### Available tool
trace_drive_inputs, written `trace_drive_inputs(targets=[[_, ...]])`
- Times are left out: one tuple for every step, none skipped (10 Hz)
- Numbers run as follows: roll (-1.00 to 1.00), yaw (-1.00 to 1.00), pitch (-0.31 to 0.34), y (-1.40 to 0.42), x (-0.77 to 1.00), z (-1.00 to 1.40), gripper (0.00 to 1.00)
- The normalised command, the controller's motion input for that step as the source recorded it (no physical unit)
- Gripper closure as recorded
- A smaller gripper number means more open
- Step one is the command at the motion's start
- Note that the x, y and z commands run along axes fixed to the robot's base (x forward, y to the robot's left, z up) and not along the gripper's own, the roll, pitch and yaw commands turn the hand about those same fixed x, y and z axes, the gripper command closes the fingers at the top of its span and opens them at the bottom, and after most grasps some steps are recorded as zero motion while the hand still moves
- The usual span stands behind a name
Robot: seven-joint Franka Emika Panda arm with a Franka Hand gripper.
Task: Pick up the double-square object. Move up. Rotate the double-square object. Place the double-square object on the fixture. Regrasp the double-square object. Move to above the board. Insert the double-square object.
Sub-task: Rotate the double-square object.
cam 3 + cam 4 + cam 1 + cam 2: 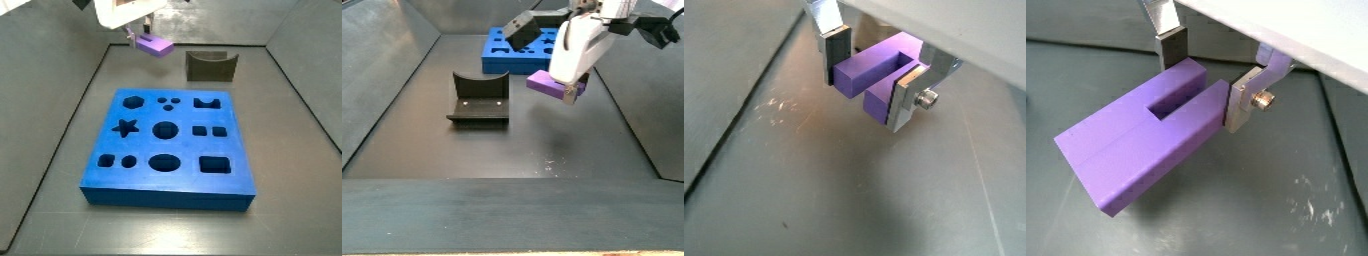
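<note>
My gripper is shut on the lilac double-square object, one finger pad on each side of it. The block is notched and juts out well past the fingertips in a wrist view. Both side views show the gripper holding the object in the air above the grey floor. It hangs beside the dark fixture without touching it. The blue board lies flat on the floor, apart from the gripper.
Sloping grey walls enclose the floor on all sides. The board's shaped holes show nothing in them. There are pale scuff marks on the floor beneath the held object.
</note>
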Motion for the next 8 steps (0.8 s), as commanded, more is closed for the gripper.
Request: trace_drive_inputs(targets=[[0.00, -1.00, 0.000, 0.02, -0.01, 0.00, 1.00], [0.00, -1.00, 0.000, 0.02, -0.01, 0.00, 1.00], [0.00, -1.00, 0.000, 0.02, -0.01, 0.00, 1.00], [0.00, -1.00, -0.001, 0.02, -0.01, 0.00, 1.00], [0.00, -1.00, -0.001, 0.02, -0.01, 0.00, 1.00], [0.00, -1.00, -0.001, 0.02, -0.01, 0.00, 1.00], [-0.01, -1.00, -0.001, 0.02, -0.01, 0.00, 1.00], [-0.01, -1.00, -0.001, 0.02, -0.01, 0.00, 1.00]])
